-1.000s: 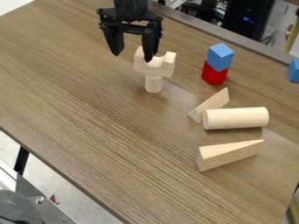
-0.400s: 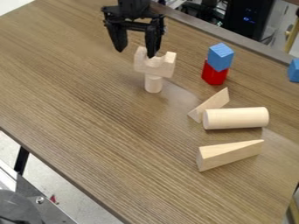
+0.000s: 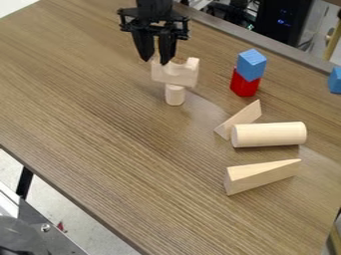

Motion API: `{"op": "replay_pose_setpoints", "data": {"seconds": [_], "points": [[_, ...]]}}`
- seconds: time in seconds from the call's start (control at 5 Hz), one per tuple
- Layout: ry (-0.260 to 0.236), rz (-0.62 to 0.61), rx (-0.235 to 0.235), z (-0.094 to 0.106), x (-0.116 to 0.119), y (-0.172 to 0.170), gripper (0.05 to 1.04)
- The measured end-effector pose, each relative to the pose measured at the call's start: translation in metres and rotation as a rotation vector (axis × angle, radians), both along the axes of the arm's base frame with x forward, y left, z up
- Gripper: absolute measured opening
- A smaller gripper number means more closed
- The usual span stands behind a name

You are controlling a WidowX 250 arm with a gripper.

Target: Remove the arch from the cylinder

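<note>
Pale wooden arch (image 3: 176, 74) is sitting upside down on its little upright cylinder (image 3: 175, 95).
Black gripper (image 3: 155, 62) is basically clamping the arch's prong at picture left.

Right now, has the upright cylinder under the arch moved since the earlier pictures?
No. Judged against the near edge of the table, the upright cylinder stands in the same spot, beneath the arch.

Slanted downward view from above the tabletop (image 3: 120, 144), at moderate range, single camera.
</note>
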State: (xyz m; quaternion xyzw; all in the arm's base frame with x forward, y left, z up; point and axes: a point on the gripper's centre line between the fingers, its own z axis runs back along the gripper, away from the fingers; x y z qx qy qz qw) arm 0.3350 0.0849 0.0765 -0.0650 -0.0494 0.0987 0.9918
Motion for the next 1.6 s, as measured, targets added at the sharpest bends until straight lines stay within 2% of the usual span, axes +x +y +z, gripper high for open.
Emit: {"op": "replay_pose_setpoints", "data": {"seconds": [0.2,0.8,1.0,1.2,1.4,1.6], "points": [[0.0,0.007,-0.008,0.0,0.004,0.0,0.198],[-0.003,0.008,-0.026,0.001,0.003,-0.002,0.196],[-0.045,0.02,-0.054,0.021,0.003,-0.006,0.196],[-0.102,0.042,-0.055,0.034,0.005,-0.002,0.196],[-0.186,0.061,-0.028,0.046,0.017,0.005,0.196],[-0.265,0.08,0.036,0.048,0.029,0.017,0.196]]}}
